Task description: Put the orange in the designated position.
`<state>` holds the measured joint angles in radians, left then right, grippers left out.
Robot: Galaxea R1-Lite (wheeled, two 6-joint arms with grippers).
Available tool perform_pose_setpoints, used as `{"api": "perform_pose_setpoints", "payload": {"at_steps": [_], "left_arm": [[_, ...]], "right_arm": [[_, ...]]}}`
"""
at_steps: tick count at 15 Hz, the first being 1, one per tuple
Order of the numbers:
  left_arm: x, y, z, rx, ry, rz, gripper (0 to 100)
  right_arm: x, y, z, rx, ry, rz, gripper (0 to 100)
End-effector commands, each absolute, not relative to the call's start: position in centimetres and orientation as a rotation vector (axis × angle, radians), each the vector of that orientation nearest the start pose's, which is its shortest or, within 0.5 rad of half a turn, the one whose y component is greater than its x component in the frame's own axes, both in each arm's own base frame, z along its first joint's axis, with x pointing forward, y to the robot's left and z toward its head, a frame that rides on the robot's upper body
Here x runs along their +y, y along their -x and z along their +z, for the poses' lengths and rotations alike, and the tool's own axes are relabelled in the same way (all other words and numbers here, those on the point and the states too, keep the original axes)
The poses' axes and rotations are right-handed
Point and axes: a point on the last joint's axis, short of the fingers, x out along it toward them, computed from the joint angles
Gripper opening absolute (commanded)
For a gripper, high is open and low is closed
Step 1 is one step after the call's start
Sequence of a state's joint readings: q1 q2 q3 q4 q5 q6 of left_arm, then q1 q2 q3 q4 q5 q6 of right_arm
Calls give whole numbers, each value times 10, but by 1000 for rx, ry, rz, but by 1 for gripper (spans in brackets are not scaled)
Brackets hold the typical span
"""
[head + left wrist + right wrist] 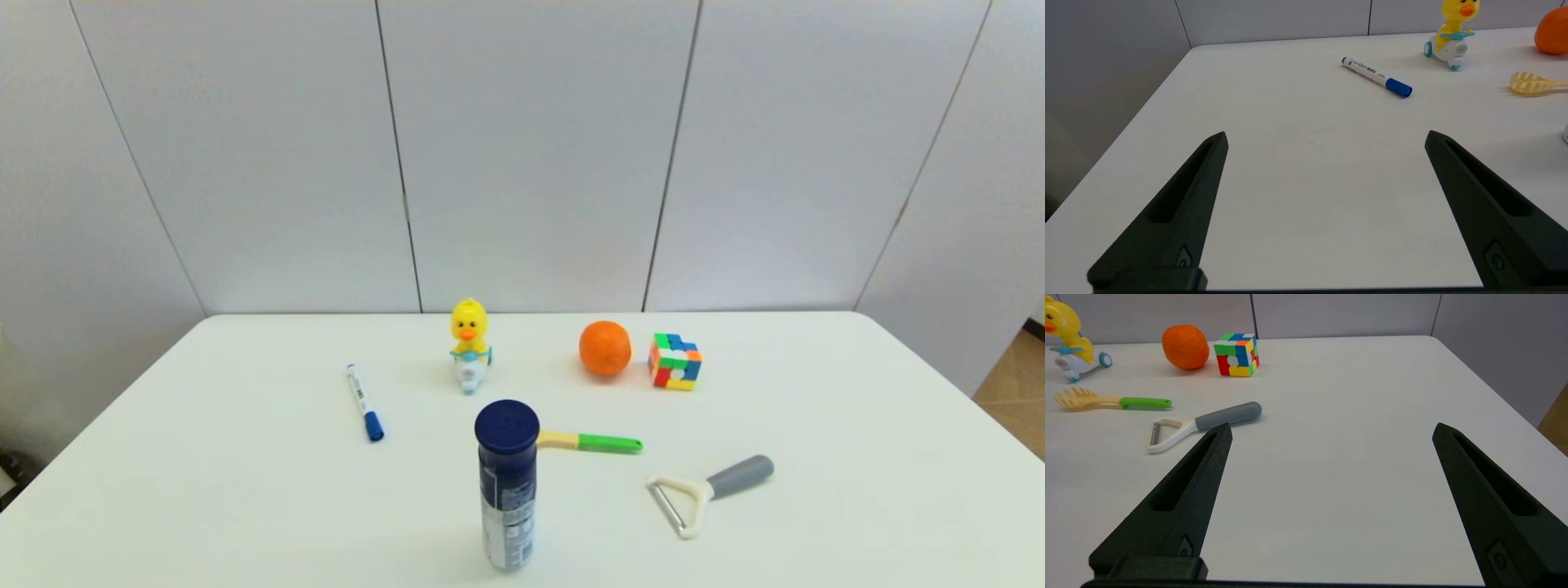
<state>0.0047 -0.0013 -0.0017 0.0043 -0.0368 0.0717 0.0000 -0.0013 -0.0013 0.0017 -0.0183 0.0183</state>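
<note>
- I see both grippers low at the near desk (816,392) edge, jaws spread wide, holding nothing: left gripper (1326,136), right gripper (1332,428).
- Near centre: upright bottle (507,490); peeler (709,492) to its right.
- Far side: orange (605,348) on the desk, just left of the cube (674,361), not touching; duck (469,343) further left.

orange (1553,32) — cut by left wrist frame edge | fork (592,442) — head hidden behind bottle (507,486)
</note>
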Motion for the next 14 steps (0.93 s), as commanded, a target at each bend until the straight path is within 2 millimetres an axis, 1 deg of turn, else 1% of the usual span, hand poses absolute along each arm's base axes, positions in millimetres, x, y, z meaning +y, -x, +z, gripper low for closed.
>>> {"api": "perform_pose_setpoints", "payload": {"at_steps": [1,14], "left_arm": [[-1,23,75,2,-72,-31,100],[-1,23,75,2,-72,-32,100]], "right_arm": [[0,23,76,0,-18,-18,100],[0,23,75,1,-18,-18,100]]}}
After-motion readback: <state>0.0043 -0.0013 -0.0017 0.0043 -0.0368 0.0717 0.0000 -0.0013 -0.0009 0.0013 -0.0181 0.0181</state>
